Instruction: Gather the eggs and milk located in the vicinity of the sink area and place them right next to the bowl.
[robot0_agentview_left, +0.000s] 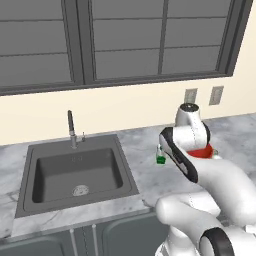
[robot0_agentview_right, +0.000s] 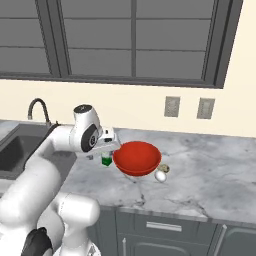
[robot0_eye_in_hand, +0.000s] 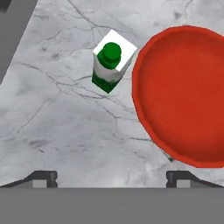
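Sink (robot0_agentview_left: 75, 172) sits recessed at the left of the left base view, well apart from the milk (robot0_agentview_left: 160, 157), which peeks out beside the white arm, with a sliver of the red bowl (robot0_agentview_left: 204, 151) behind the arm. From the right base view, the milk (robot0_agentview_right: 106, 159) stands upright just beside the bowl (robot0_agentview_right: 137, 158), an egg (robot0_agentview_right: 160, 175) rests on the counter (robot0_agentview_right: 210, 170) at the bowl's other side, and the gripper (robot0_agentview_right: 102, 150) hangs above the milk. In the hand view, the fingertips (robot0_eye_in_hand: 43, 178) stand wide apart, holding nothing, with the green-capped milk (robot0_eye_in_hand: 111, 65) next to the bowl (robot0_eye_in_hand: 183, 94).
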